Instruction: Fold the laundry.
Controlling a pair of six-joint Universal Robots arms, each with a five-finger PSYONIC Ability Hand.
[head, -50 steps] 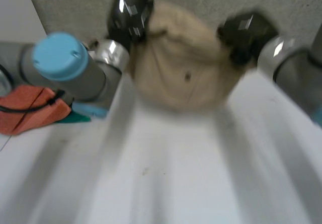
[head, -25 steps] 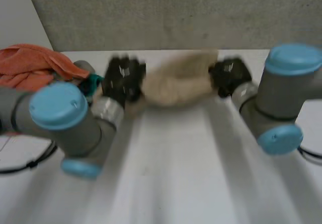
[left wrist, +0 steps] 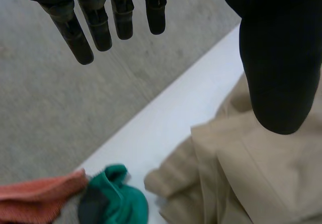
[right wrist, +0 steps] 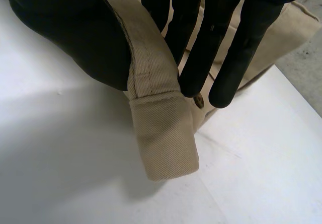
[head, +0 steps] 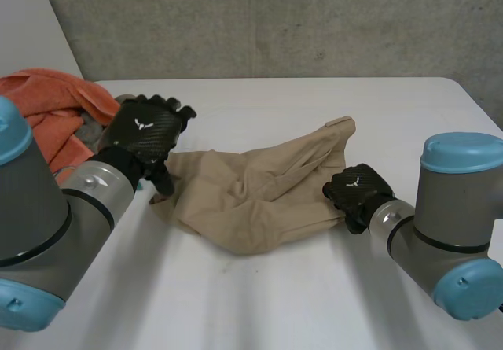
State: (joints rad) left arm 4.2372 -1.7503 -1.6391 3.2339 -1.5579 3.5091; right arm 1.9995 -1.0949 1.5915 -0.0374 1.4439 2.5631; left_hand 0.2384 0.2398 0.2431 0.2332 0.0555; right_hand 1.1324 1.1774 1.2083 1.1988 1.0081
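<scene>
1. Head view: the garment lies crumpled at the centre of the frame on the white table, one end reaching toward the upper right. My left hand is at its left edge and my right hand at its lower-right edge.
2. I judge the step in hand to be spreading the garment flat before any fold. To do it well, the right pinch should hold firm while the left takes a real grip on the opposite edge. Then I would draw the two apart evenly and low over the table, so the creases run out. The orange cloth at the left of the frame must not get dragged in.
3. Left wrist view: the left hand is released, its fingers straight and spread, holding nothing. The thumb hangs over the garment. A green cloth and the orange cloth lie just past the garment's edge.
4. Right wrist view: the right hand grasps the garment, a hemmed strip pinched between thumb and straight fingers. The strip's end juts out past the fingertips, with a button beside it.
5. Head view, arm pose: the left arm rises from the lower left, the back of its hand facing the camera. The right arm enters from the lower right, wrist turned in toward the centre.
</scene>
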